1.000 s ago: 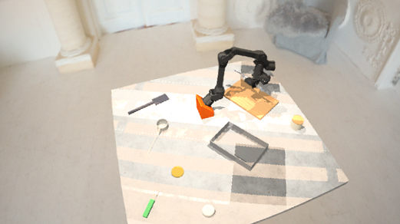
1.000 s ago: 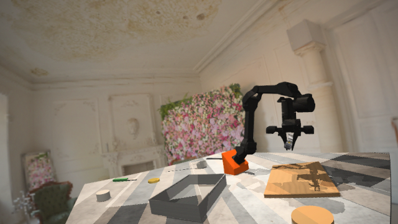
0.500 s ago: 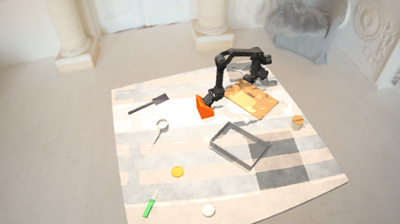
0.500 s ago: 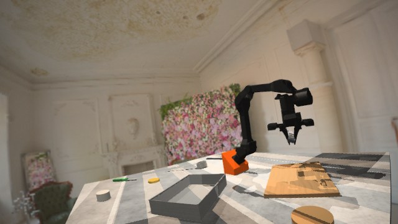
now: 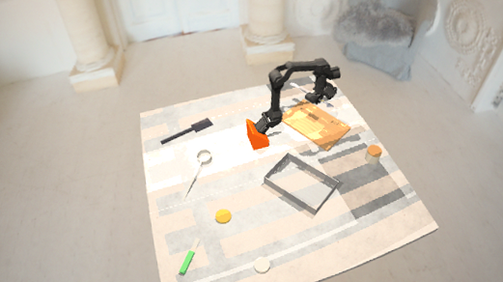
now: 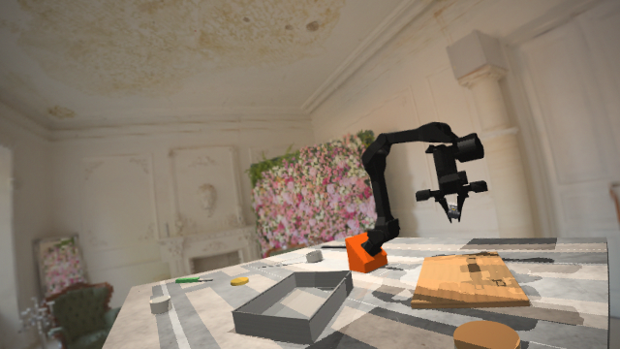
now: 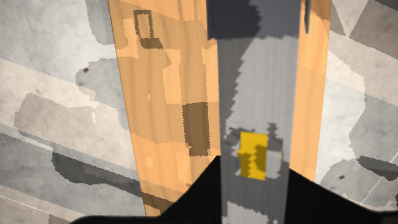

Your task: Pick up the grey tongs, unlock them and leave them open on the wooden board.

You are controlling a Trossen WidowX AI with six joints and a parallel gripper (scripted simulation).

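My gripper (image 6: 453, 214) (image 7: 240, 162) points down in the air above the board's back right side, shut on the grey tongs (image 6: 453, 209) (image 7: 260, 90). The wrist view shows their long grey body running up between my fingers, with a yellow patch near the fingertips and a darker block at the top. The exterior camera sees them almost end-on, small; their tilt and whether they are locked cannot be told. The wooden board (image 5: 328, 134) (image 6: 431, 288) (image 7: 150, 115) lies flat below with only shadows on it. The roasting tin (image 5: 288, 197) (image 6: 271, 326) has nothing across it.
A jar with an orange lid (image 5: 373, 154) (image 6: 485, 334) stands right of the tin. The orange arm base (image 5: 258, 137) (image 6: 365, 257) is left of the board. A black spatula (image 5: 187, 131), a ring-ended utensil (image 5: 204, 157), a yellow disc (image 5: 223, 216) and a green-handled knife (image 5: 187, 261) lie left.
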